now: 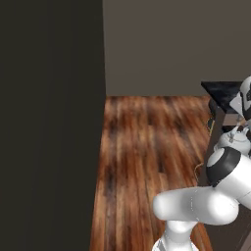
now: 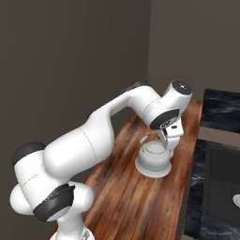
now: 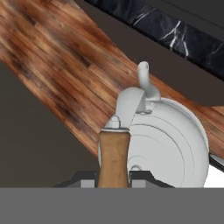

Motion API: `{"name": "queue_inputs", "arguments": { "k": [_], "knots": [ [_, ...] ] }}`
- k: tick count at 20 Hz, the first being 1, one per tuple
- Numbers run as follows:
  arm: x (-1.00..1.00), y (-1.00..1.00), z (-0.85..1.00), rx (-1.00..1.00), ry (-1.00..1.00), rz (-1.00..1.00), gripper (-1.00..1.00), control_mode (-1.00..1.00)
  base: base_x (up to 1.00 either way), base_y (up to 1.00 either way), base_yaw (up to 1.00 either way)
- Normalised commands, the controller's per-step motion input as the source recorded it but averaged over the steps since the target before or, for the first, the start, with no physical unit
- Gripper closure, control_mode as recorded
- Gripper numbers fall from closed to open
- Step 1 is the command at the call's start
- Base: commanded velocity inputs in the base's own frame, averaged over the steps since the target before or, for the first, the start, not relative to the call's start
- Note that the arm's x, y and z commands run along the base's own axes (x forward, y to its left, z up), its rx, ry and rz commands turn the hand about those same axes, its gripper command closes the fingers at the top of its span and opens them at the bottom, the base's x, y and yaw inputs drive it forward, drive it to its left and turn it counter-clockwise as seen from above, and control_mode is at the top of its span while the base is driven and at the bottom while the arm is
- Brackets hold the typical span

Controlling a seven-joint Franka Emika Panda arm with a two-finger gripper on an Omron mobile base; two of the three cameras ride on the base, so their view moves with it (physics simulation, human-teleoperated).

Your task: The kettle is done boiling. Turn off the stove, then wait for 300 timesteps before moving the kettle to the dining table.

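The silver-white kettle (image 2: 153,160) hangs above the wooden floor, held by its arched handle. My gripper (image 2: 165,142) is shut on the handle from above. In the hand view the tan wooden piece of the handle (image 3: 113,155) sits between my gripper's (image 3: 113,176) fingertips. Below it lie the kettle's domed body (image 3: 168,146) and its short spout (image 3: 144,76). A black marble slab with white veins, which looks like the dining table (image 3: 175,30), runs across the top right over a taupe base. The stove is out of view.
Brown plank floor (image 1: 147,147) stretches ahead, with a dark wall (image 1: 49,122) close on the left. Black marble tops (image 2: 222,108) line the right side, their edge (image 1: 220,90) level with my arm. A darker recessed panel (image 2: 220,178) lies in the nearer top.
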Motion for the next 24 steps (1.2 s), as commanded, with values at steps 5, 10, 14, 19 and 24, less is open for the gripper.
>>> {"name": "queue_inputs", "arguments": {
  "k": [5,10,14,19,24],
  "knots": [
    [0.00,0.00,0.00,0.00,0.00,0.00,1.00,1.00,0.34,0.43,-0.16],
    [0.00,0.00,0.00,0.00,0.00,0.00,1.00,1.00,0.39,0.35,-0.17],
    [0.00,0.00,0.00,0.00,0.00,0.00,1.00,1.00,0.45,0.36,-0.18],
    [0.00,0.00,0.00,0.00,0.00,0.00,1.00,1.00,0.48,0.32,-0.17],
    [0.00,0.00,0.00,0.00,0.00,0.00,1.00,1.00,0.48,0.37,-0.17]
  ]
}}
